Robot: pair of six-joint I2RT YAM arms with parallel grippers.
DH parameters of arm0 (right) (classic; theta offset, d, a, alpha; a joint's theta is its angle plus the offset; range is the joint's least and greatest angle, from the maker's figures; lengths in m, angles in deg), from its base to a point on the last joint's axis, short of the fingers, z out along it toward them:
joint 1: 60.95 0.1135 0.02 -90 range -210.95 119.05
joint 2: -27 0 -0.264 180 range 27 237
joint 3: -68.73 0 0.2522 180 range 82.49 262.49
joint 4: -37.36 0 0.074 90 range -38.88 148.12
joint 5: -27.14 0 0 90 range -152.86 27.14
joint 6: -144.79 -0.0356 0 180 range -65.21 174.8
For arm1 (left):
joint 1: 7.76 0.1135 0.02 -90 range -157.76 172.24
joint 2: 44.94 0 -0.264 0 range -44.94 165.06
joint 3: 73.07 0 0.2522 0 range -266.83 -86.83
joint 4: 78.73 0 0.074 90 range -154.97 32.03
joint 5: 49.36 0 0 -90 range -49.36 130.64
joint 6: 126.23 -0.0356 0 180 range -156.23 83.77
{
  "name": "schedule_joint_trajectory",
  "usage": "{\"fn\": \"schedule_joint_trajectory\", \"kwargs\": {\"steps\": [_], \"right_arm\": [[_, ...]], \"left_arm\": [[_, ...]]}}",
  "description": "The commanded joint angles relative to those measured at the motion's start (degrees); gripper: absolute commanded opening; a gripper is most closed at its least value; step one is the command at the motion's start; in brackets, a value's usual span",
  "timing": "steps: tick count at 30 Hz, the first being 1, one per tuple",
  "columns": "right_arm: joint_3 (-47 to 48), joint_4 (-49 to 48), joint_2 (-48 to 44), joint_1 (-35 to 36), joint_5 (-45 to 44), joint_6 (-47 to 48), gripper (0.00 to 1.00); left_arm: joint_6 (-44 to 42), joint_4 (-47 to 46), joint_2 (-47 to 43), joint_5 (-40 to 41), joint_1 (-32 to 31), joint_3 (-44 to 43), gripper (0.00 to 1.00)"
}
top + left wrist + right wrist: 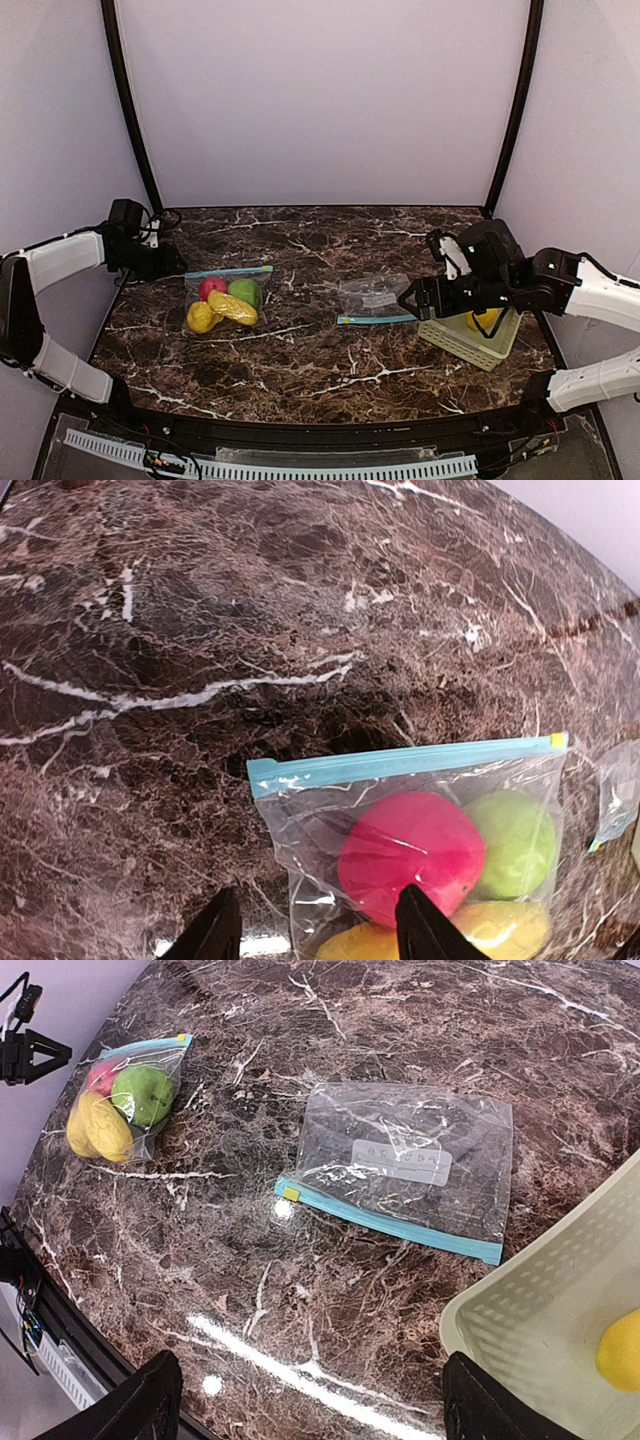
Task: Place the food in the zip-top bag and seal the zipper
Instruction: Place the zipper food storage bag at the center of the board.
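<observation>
A zip-top bag point(225, 300) lies at the left of the table and holds food: a red ball point(410, 855), a light green ball point(515, 840) and yellow pieces point(500, 930). Its blue zipper strip point(400, 763) runs straight along the far edge. My left gripper point(318, 930) hovers open over the bag's left edge, just left of the bag in the top view point(172, 264). A second, empty zip-top bag point(405, 1165) lies flat mid-table. My right gripper point(315, 1405) is open above the table beside it, holding nothing. One yellow piece point(620, 1350) sits in the basket.
A pale green slatted basket point(470, 340) stands at the right under the right arm. Black frame posts rise at the table's back corners. The dark marble tabletop point(320, 350) runs to a near edge with a cable tray.
</observation>
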Motion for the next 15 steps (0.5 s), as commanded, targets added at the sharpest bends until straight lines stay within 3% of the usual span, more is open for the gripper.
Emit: {"fn": "schedule_joint_trajectory", "kwargs": {"steps": [1, 3, 5, 8, 13, 15], "right_arm": [[-0.2, 0.5, -0.3, -0.7, -0.9, -0.2, 0.88], [0.0, 0.8, -0.1, -0.9, -0.9, -0.1, 0.90], [0.2, 1.2, 0.1, -1.0, -1.1, -0.1, 0.97], [0.1, 2.2, 0.0, -1.2, -2.5, -0.6, 0.99], [0.1, 5.0, -1.1, -3.2, -4.3, -1.4, 0.99], [-0.4, 7.1, -1.6, -5.3, -5.0, -1.9, 0.99]], "left_arm": [[-0.4, -1.0, -5.5, 3.7, 0.3, 2.0, 0.57], [-0.6, -1.7, -6.7, 3.9, 0.3, 2.5, 0.65], [-1.0, -2.4, -8.0, 3.9, 0.3, 2.9, 0.73], [-1.6, -4.0, -11.2, 2.7, 0.3, 3.6, 0.83], [-3.1, -4.1, -16.4, 0.7, -1.1, 2.7, 0.86], [-4.4, -2.5, -17.6, 2.0, -5.3, -0.9, 0.87]]}}
